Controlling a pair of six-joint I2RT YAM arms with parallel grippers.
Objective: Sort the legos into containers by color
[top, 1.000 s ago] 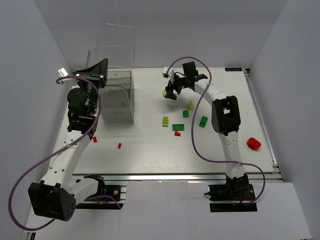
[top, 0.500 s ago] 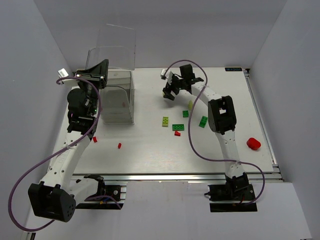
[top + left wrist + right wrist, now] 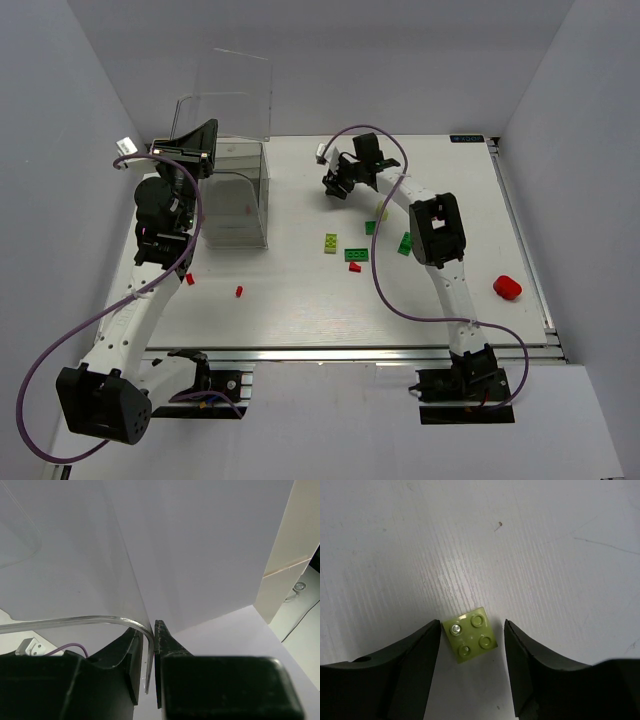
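A yellow-green two-by-two lego point(image 3: 471, 638) lies flat on the white table between the fingers of my right gripper point(image 3: 472, 630). That gripper is open; its left finger point(image 3: 415, 660) almost touches the brick's corner and its right finger point(image 3: 530, 665) stands a little apart. In the top view my right gripper point(image 3: 337, 186) is low over the table at the back middle and hides that brick. My left gripper point(image 3: 146, 635) is shut on the edge of the container's raised clear lid. The container point(image 3: 245, 200) stands at the back left, with my left gripper point(image 3: 192, 148) holding its lid up above it.
More legos lie in the middle of the table: yellow-green ones point(image 3: 330, 243) point(image 3: 381, 210), green ones point(image 3: 356, 254) point(image 3: 371, 227) point(image 3: 405, 243) and a red one point(image 3: 354, 267). Two small red ones point(image 3: 189, 279) point(image 3: 239, 291) lie near the left arm. A bigger red piece point(image 3: 507, 288) sits far right.
My right gripper has shifted slightly left and lower over the yellow-green lego, and its jaws have narrowed around it. The left arm has not moved.
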